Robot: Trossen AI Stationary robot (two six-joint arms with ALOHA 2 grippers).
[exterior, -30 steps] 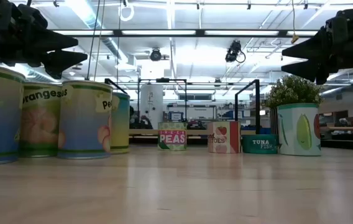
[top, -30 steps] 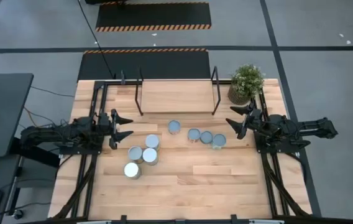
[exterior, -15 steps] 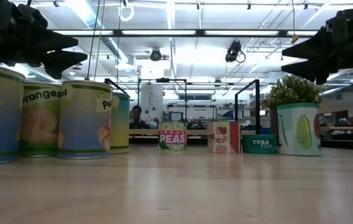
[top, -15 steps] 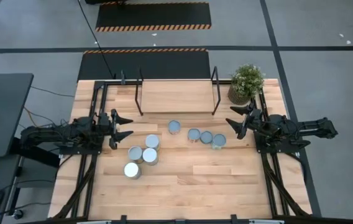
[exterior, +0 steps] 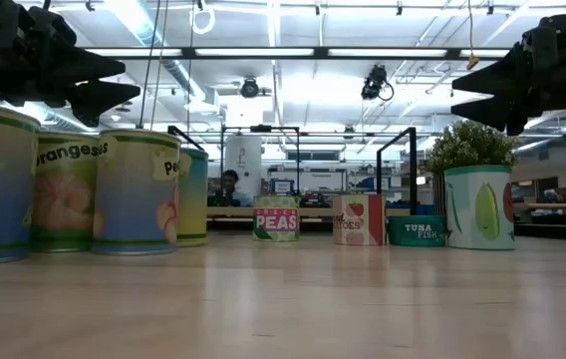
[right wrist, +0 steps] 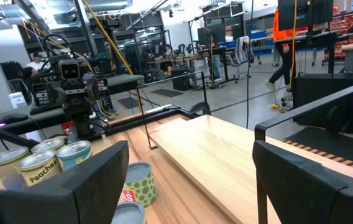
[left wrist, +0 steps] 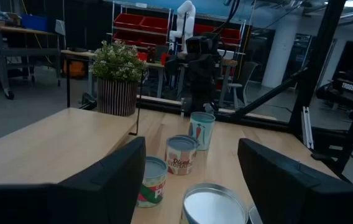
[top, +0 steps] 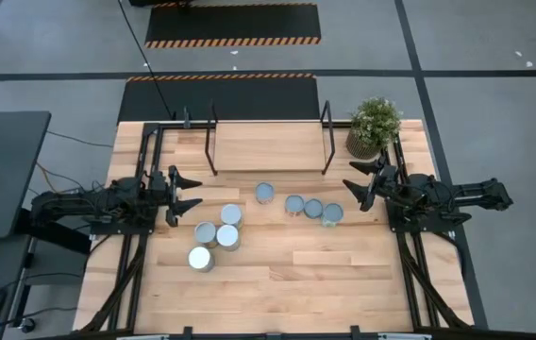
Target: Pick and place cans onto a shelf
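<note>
High view shows both arms idle with fingers spread, left gripper (top: 185, 192) at nine o'clock, right gripper (top: 357, 182) at three o'clock of the cans (top: 264, 194).

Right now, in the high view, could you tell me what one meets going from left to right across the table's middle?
Left gripper → cluster of four cans → lone can → row of three cans → right gripper, both grippers open, holding nothing.
</note>
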